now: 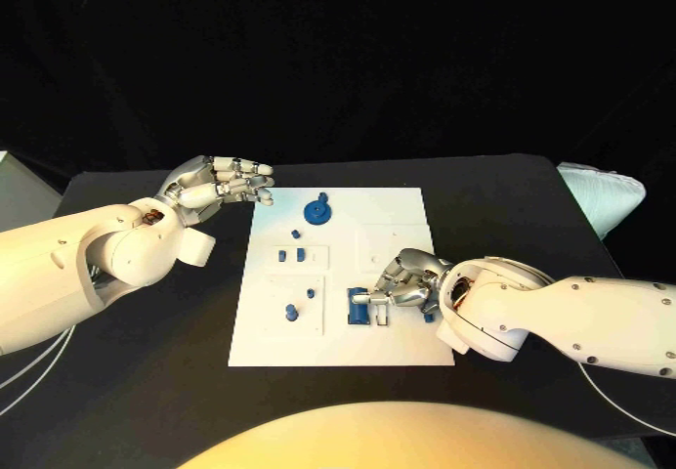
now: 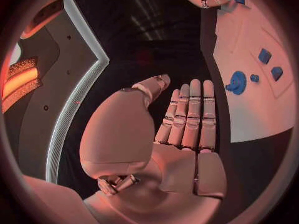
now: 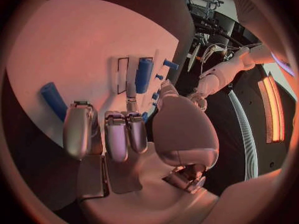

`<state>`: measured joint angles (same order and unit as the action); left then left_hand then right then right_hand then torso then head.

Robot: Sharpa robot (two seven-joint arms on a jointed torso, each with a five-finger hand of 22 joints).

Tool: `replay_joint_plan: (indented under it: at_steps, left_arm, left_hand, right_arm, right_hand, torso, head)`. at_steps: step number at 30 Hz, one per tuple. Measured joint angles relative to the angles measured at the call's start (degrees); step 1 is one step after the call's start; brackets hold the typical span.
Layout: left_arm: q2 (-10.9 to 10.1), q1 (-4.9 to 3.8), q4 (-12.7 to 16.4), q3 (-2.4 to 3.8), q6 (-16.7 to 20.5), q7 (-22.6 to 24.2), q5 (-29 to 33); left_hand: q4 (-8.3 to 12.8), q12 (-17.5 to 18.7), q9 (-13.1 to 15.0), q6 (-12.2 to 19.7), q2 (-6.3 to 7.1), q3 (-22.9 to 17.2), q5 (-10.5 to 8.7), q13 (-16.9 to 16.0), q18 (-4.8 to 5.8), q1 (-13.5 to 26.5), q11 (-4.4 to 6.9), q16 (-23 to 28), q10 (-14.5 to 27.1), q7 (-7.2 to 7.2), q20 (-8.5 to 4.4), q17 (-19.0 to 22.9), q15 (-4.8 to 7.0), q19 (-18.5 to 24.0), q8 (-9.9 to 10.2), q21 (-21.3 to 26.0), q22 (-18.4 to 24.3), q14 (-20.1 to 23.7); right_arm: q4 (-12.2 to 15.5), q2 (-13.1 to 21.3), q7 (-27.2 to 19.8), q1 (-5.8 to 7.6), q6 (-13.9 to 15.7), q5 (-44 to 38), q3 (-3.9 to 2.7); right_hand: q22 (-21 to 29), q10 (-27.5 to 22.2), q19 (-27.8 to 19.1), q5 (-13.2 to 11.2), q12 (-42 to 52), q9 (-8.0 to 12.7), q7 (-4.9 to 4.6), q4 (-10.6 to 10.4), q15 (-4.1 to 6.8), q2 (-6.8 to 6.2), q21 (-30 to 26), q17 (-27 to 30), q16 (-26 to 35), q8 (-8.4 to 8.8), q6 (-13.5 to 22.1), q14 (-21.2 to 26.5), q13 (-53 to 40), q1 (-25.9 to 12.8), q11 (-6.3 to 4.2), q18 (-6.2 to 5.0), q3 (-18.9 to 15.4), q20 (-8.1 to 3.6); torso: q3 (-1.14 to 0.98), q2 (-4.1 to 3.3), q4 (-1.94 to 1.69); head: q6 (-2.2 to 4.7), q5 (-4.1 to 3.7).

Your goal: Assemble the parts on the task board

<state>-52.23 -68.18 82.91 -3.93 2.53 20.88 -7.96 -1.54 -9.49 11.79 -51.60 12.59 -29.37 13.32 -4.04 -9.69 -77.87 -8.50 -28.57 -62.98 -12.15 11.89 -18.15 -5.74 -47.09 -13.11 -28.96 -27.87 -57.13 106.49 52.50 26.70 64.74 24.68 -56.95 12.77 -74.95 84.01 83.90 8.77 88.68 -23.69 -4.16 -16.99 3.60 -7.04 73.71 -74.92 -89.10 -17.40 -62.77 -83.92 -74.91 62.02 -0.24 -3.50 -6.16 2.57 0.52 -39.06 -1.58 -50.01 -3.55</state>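
The white task board (image 1: 338,337) lies mid-table. A blue gear (image 1: 318,210) and several small blue parts (image 1: 290,256) sit on its far and left areas. My right hand (image 1: 408,283) is low over the board's near right area, fingers curled down beside a cluster of blue parts (image 1: 369,307). The right wrist view shows its fingertips (image 3: 118,134) above the board (image 3: 74,50), near a long blue part (image 3: 143,74) in a slot and a blue cylinder (image 3: 53,99). Whether it grips anything is unclear. My left hand (image 1: 219,181) hovers off the board's far left corner, fingers (image 2: 190,114) straight and empty.
The black table (image 1: 155,371) surrounds the board. A pale white object (image 1: 599,195) lies at the table's right edge and a light box (image 1: 18,191) stands at its far left. The left wrist view shows the gear (image 2: 237,81) and two square blue parts (image 2: 269,63).
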Motion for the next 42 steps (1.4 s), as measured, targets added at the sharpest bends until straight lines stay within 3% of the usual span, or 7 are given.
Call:
replay_joint_plan:
  at_steps: [6,12,15,18,29,36,42]
  left_arm:
    - [0.00,0.00,0.00,0.00,0.00,0.00,0.00]
    - [0.01,0.00,-0.01,0.00,0.02,0.00,0.01]
    - [0.03,0.00,-0.04,-0.01,0.03,0.06,0.01]
    - [0.04,0.00,-0.05,-0.01,0.04,0.13,0.01]
    - [-0.08,0.01,0.16,-0.02,0.04,0.44,0.02]
    - [-0.09,0.01,0.38,-0.05,0.05,0.60,0.03]
    - [-0.15,0.01,0.50,-0.08,0.05,0.71,0.04]
  left_hand:
    - [-0.13,0.00,-0.05,0.00,0.00,0.13,0.00,0.00,0.00,0.00,0.00,0.00,0.00,0.00,0.00,-0.05,0.00,0.00,0.00,0.00,0.00,0.00]
    - [-0.13,0.00,-0.05,0.00,0.00,0.13,0.00,0.00,0.00,0.00,0.00,0.00,0.00,0.00,0.00,-0.04,0.00,0.00,0.00,0.00,0.06,0.00]
    - [-0.13,0.00,-0.05,0.00,0.00,0.13,0.00,0.00,0.00,0.00,0.00,0.00,0.00,0.00,0.00,-0.04,0.00,0.00,0.00,0.00,0.06,0.00]
    - [-0.12,0.00,-0.05,0.00,0.00,0.13,0.00,0.00,0.00,0.00,0.00,0.00,0.00,0.00,0.00,-0.09,0.00,0.00,0.00,0.00,0.05,0.00]
    - [-0.13,0.00,-0.04,0.00,0.00,0.12,0.00,-0.05,0.00,0.00,0.00,0.00,0.00,0.00,0.00,-0.09,0.00,0.00,0.00,-0.01,0.10,0.00]
    - [-0.12,0.00,-0.04,0.00,0.00,0.12,0.00,-0.05,0.00,0.00,0.00,0.00,0.00,0.00,0.00,-0.13,0.00,0.00,0.00,-0.01,0.10,0.00]
    - [-0.12,0.00,-0.04,0.00,0.00,0.12,0.00,-0.05,0.01,0.00,0.00,0.00,0.00,0.00,0.00,-0.13,0.00,0.00,0.00,-0.01,0.10,0.00]
  right_arm:
    - [0.64,1.01,-2.00,0.00,0.45,-0.10,0.00]
    - [1.63,3.20,-8.40,0.00,1.49,0.62,0.01]
    - [2.00,5.04,-12.03,0.12,2.05,1.43,0.01]
    - [2.11,7.28,-15.17,0.38,2.48,2.35,-0.02]
    - [1.91,14.99,-18.95,0.84,2.82,1.51,0.03]
    - [2.36,17.68,-15.85,0.63,2.64,-5.35,0.07]
    - [2.91,18.09,-12.03,-0.72,2.43,-11.47,0.10]
  right_hand:
    - [0.00,0.00,0.00,1.45,0.00,0.00,-0.04,0.51,0.00,1.75,-0.29,0.00,0.00,-0.32,0.68,0.00,0.00,7.63,0.00,0.00,0.51,0.00]
    - [0.01,0.00,0.00,0.99,-0.29,0.38,-0.52,1.02,0.00,1.77,-1.28,0.01,0.00,-0.07,2.16,0.00,0.01,13.76,0.03,-0.01,2.49,0.00]
    - [0.01,-0.01,0.00,1.34,-0.29,0.83,-1.19,1.19,-0.22,1.66,-1.61,0.01,0.00,0.79,3.52,-0.22,0.01,15.77,0.83,0.00,3.12,0.00]
    - [0.01,-0.01,0.22,1.34,-0.29,1.00,-1.22,1.59,-0.44,1.41,-1.95,0.01,0.00,0.90,3.55,0.00,0.00,17.41,0.83,-0.01,3.52,0.22]
    - [0.02,-0.01,0.00,2.10,-0.89,1.29,-1.24,1.42,-0.44,0.20,-1.50,0.01,0.00,1.02,3.53,0.00,-0.04,19.44,0.83,-0.01,4.17,0.43]
    - [0.02,-0.01,0.00,2.46,-0.97,1.30,-0.94,0.54,-0.44,-1.20,-1.11,0.01,0.00,1.02,2.15,0.00,-0.03,18.58,0.83,-0.01,4.04,0.43]
    - [0.03,-0.01,0.00,2.79,-0.97,1.30,-0.66,0.55,-0.43,-2.01,-1.05,0.01,0.00,0.80,1.46,0.00,-0.03,17.77,0.83,-0.01,4.04,0.43]
  torso:
    - [0.00,-0.01,-0.02]
    - [0.01,0.01,-0.01]
    - [0.03,0.05,0.00]
    - [0.03,0.08,0.03]
    - [0.03,0.04,0.14]
    - [-0.01,0.02,0.17]
    - [-0.01,-0.01,0.16]
  head:
    - [0.00,-0.04]
    - [0.00,-0.14]
    - [0.00,-0.36]
    - [0.00,-0.60]
    - [0.00,-1.33]
    - [0.00,-1.92]
    - [0.00,-2.31]
